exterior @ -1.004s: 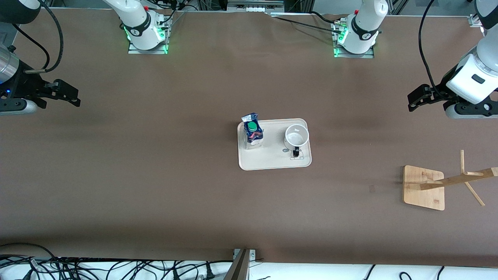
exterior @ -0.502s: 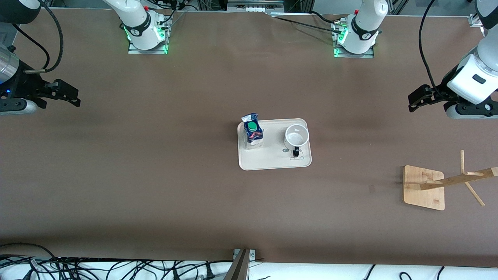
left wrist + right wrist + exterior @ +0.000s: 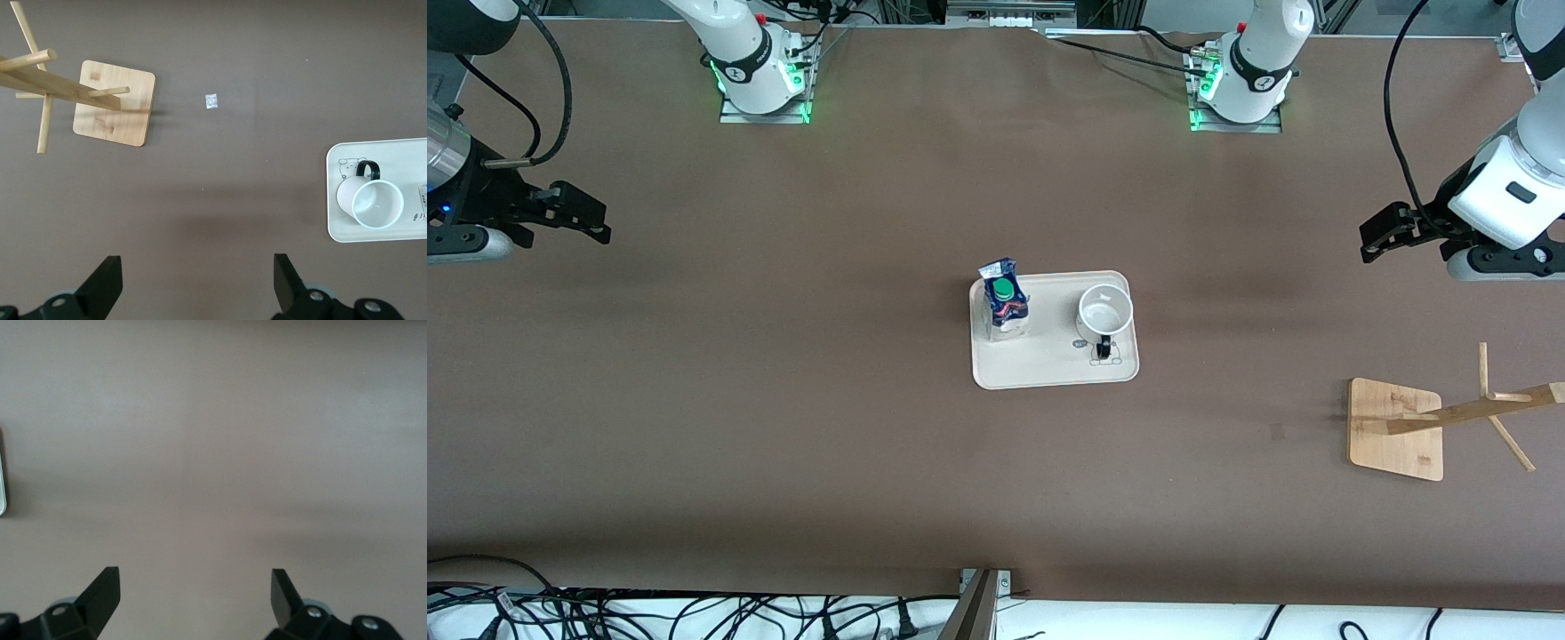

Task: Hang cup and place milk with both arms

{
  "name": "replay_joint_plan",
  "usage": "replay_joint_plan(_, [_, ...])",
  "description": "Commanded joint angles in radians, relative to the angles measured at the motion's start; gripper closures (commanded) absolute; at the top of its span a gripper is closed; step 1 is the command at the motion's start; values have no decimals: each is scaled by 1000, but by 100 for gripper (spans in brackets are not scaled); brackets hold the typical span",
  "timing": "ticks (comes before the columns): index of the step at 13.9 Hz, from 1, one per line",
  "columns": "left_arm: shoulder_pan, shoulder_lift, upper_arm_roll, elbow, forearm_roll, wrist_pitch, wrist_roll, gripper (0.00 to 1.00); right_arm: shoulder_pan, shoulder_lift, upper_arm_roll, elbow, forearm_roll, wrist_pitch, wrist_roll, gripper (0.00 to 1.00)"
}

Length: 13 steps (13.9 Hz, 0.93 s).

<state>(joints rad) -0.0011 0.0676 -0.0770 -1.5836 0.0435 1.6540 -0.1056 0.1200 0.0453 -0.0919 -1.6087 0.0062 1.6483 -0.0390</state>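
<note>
Two grippers are held wide open and empty above bare table, each at its own end: right gripper (image 3: 578, 218) at nine o'clock, left gripper (image 3: 1383, 233) at three. Milk (image 3: 1005, 307) and cup (image 3: 1104, 313) are stood upright on the central tray (image 3: 1049, 369), apart, so each arm can presumably reach its own. Rack (image 3: 1396, 428) is set at four o'clock, for hanging.

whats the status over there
Left gripper and right gripper open, empty, over bare table. Cup and milk upright on tray. Nothing blocking.

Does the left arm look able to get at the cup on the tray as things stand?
Probably yes. The left tool hangs open over bare table toward its own end, and nothing stands between it and the cup on the tray; the milk sits on the cup's other flank.
</note>
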Motion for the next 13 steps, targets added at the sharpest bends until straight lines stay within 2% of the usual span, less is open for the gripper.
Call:
replay_joint_plan(1, [-11,37,-1,40,-11,-5,3,0,-11,10,5,23,20,-16,1,0])
replay_joint_plan(5, [3,80,0,92,-13,-2,18,0,-11,10,5,23,20,-18,1,0])
replay_joint_plan(13, [-13,116,-1,91,-14,-7,20,0,-11,10,5,23,20,-24,-1,0])
